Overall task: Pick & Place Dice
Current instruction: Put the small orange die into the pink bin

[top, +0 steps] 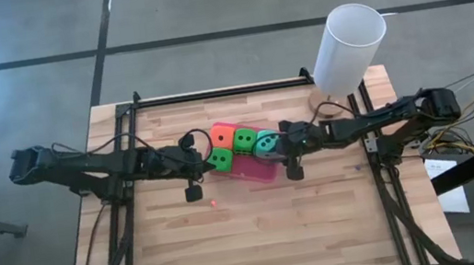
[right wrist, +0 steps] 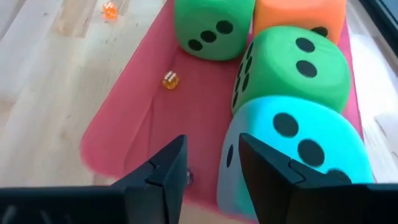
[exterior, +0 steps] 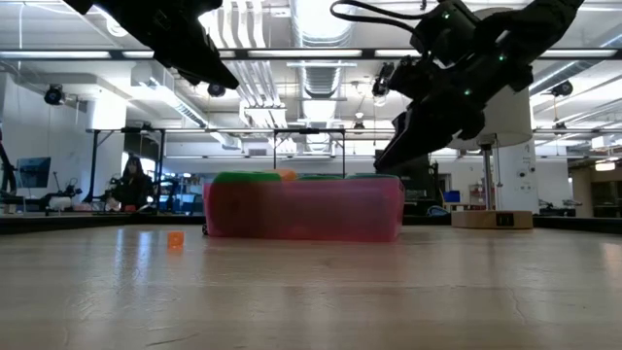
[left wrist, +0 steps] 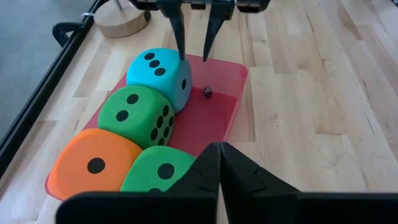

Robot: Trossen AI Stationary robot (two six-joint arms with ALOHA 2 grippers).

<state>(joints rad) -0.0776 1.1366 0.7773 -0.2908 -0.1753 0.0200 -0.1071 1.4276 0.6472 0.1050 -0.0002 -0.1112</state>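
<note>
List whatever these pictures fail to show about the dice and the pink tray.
- Low view: the tray's wall hides the dice; only their tops peek out.
- High view: the right gripper covers part of the teal die.
- Right wrist view: the tiny amber die's pips are too small to read.

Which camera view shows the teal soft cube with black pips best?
The left wrist view: the teal soft cube with black pips shows two faces unblocked in the pink rectangular tray. The right wrist view has it close but cropped. The high view shows it small. The low view barely shows it behind the tray's wall.
</note>
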